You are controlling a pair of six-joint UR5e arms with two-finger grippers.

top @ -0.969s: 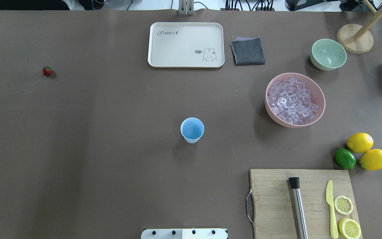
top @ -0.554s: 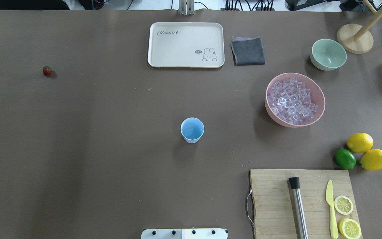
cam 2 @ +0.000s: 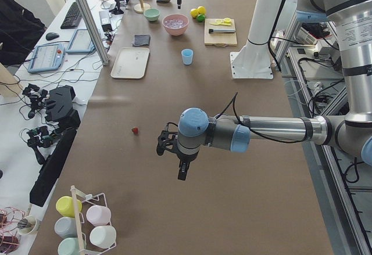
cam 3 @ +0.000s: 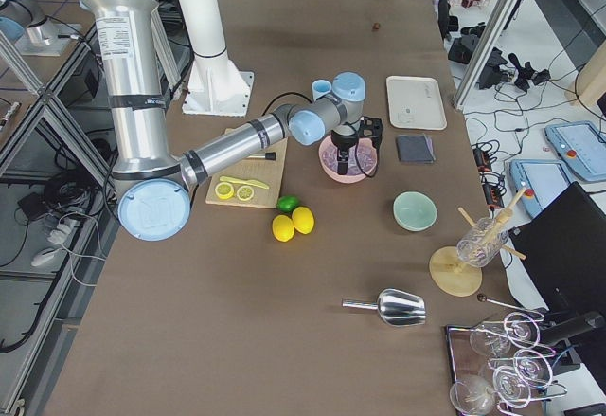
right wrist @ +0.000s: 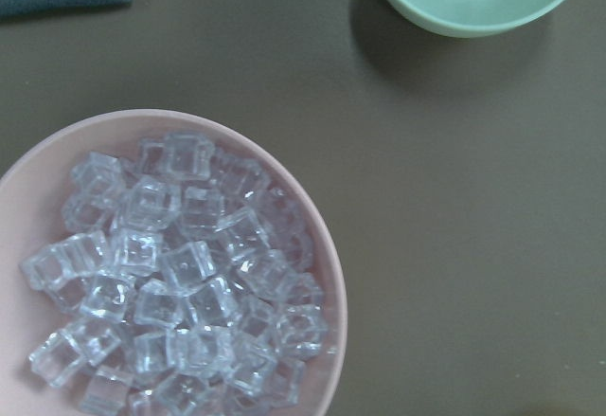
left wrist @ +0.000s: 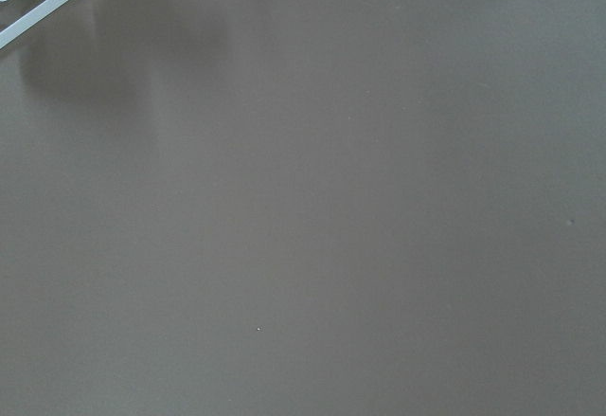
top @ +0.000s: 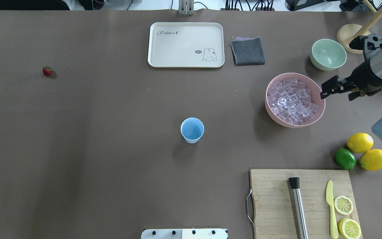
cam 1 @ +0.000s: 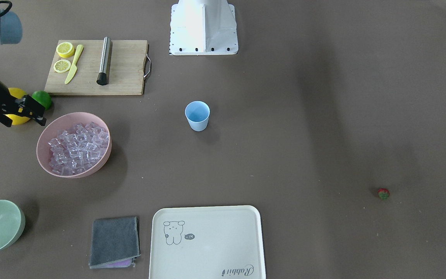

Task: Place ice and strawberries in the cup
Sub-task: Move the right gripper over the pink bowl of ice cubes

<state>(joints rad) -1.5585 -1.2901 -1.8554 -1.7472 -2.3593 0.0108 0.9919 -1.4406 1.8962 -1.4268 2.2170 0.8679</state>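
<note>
- The cup [top: 192, 130] (light blue, smooth plastic, tapered, mouth up) stands upright mid-table, with open matte brown table cover [top: 111, 149] on every side.
- The strawberry [top: 47, 70] is tiny and red with a green top. It lies alone between 9 and 10 o'clock from the cup, well apart from it.
- The ice [top: 292, 101] is a heap of glassy, faintly pink cubes inside a round pink bowl [top: 275, 119], just short of 3 o'clock from the cup.
- The right gripper [top: 337, 94] hovers at that bowl's 3 o'clock rim, its black fingers spread apart and holding nothing.
- The left gripper [cam 2: 181, 173] hangs over bare cover near the strawberry. It shows only in the side view, so I cannot tell whether its fingers are apart or together.
- A pale green bowl [top: 328, 54] sits near the pink bowl at its 1 o'clock, and two lemons [top: 360, 142] and a lime [top: 345, 158] cluster at its 4 o'clock.
- A wooden board [top: 274, 199] with straight edges lies at the cup's 4 o'clock.
- A cream tray [top: 177, 49] with rounded corners and a raised lip sits at the cup's 12 o'clock, and a folded grey cloth [top: 247, 50] lies just beside it.
</note>
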